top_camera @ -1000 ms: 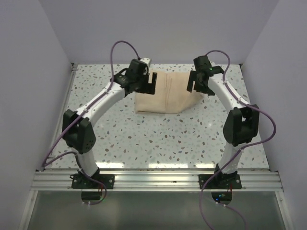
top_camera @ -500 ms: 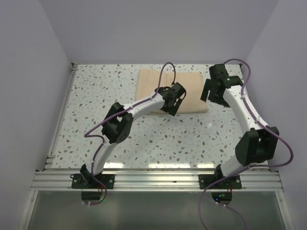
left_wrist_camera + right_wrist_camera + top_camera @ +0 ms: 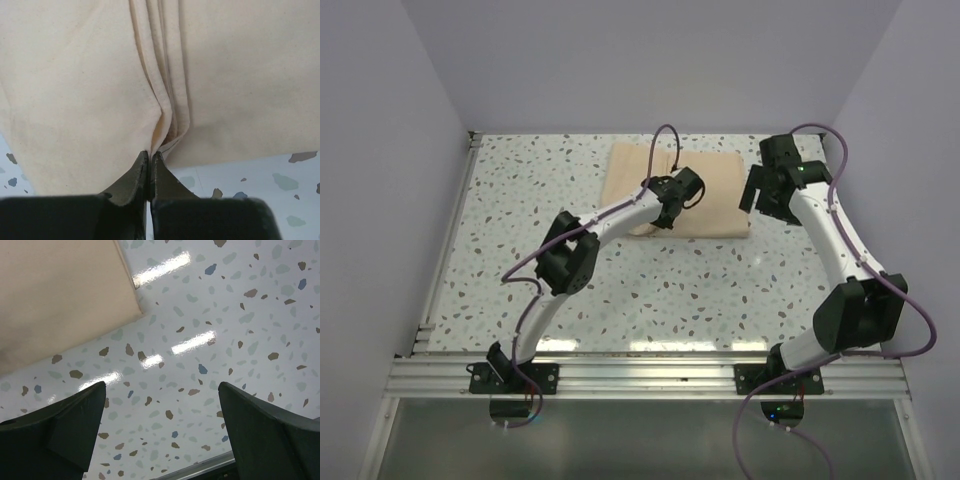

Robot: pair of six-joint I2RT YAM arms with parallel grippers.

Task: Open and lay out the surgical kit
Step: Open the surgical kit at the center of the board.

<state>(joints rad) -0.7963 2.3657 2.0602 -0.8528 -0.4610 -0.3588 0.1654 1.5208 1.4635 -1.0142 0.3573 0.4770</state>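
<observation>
The surgical kit is a folded beige cloth wrap [image 3: 715, 185] lying flat at the far middle of the table. In the left wrist view its pleated fold [image 3: 167, 95] runs down to the near edge. My left gripper [image 3: 660, 215] [image 3: 150, 154] is shut there, pinching the cloth's fold edge between its tips. Beside the wrap's right end, my right gripper [image 3: 760, 205] [image 3: 161, 387] hangs open over bare table with nothing between its fingers. The wrap's corner [image 3: 55, 295] shows at the upper left of the right wrist view.
The speckled white table [image 3: 620, 290] is walled on the left, right and back. A metal rail [image 3: 650, 375] runs along the near edge by the arm bases. A table edge strip [image 3: 200, 467] shows low in the right wrist view.
My left arm swung from the wrap's far left corner to its near edge and shut on the fold. The right gripper shifted a little to the right and stayed open.
</observation>
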